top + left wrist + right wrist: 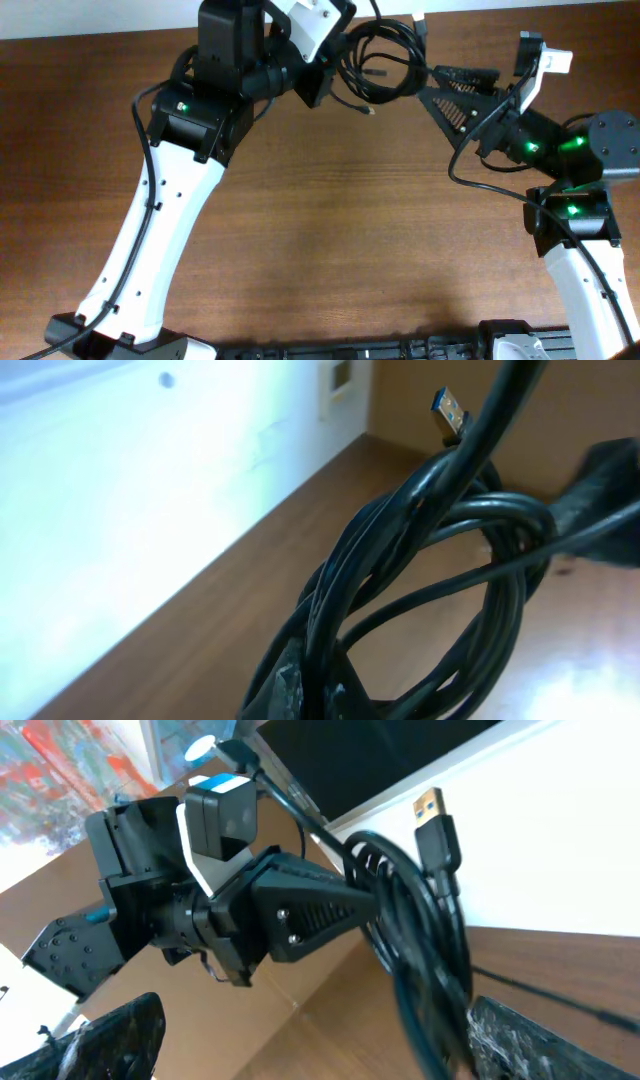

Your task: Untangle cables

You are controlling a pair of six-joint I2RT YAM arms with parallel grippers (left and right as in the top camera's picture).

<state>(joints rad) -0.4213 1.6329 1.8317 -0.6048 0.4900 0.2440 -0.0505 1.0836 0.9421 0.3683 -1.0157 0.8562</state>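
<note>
Your left gripper [332, 78] is pinched tight on the cables [395, 535], gripping the black bundle low on its loops. The bundle is held up high above the table [330, 220], close to the white wall. Its strands are wound together in one tangled coil, with a USB plug [437, 825] sticking up out of the top. Your right gripper [437, 85] is spread wide just right of the bundle. In the right wrist view the coil hangs between its fingers, close to one. Can't tell if it touches.
</note>
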